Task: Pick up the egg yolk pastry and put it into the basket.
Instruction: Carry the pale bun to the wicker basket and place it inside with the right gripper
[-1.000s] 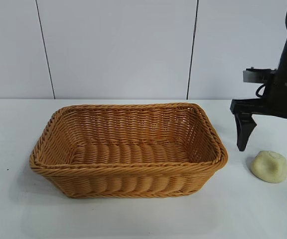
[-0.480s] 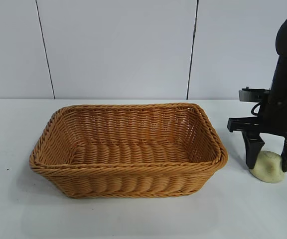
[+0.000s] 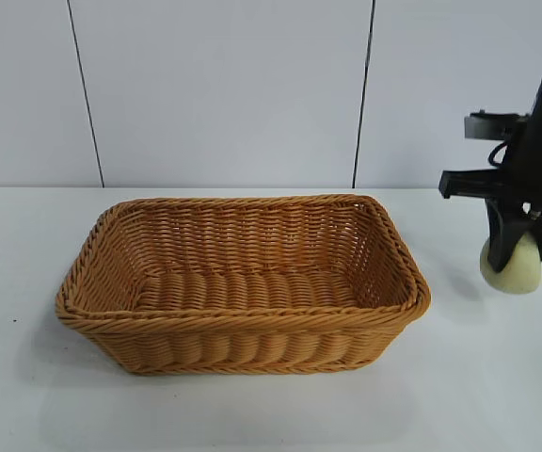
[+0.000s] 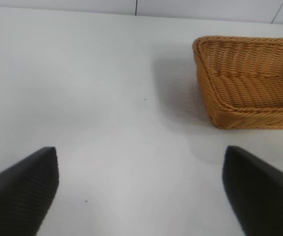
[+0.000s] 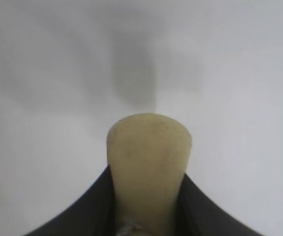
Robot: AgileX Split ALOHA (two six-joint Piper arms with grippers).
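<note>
**A:** What's in the basket (image 3: 243, 282)?

**B:** Nothing; only its woven floor and sloping sides show. It sits mid-table (image 3: 252, 414), and the left wrist view catches one corner of it (image 4: 247, 81).

**A:** And the egg yolk pastry (image 3: 514, 266)?

**B:** Off to the basket's right, outside it, clamped in the right gripper (image 3: 516, 254) and lifted off the tabletop. Its shadow lies on the table below.

**A:** How does that compare with a moment ago?

**B:** A second ago the pastry lay on the table with the gripper spread wide above it. Half a second ago the fingers straddled it at table level. Now they have closed on it and risen. The basket has not moved.

**A:** Anything the wrist cameras add?

**B:** The right wrist view shows the pastry (image 5: 149, 162) squeezed between the two dark fingers (image 5: 82, 211), which the exterior view partly hides. The left gripper (image 4: 141, 191), outside the exterior view, hangs over bare table near the basket, its fingers spread wide apart.
</note>
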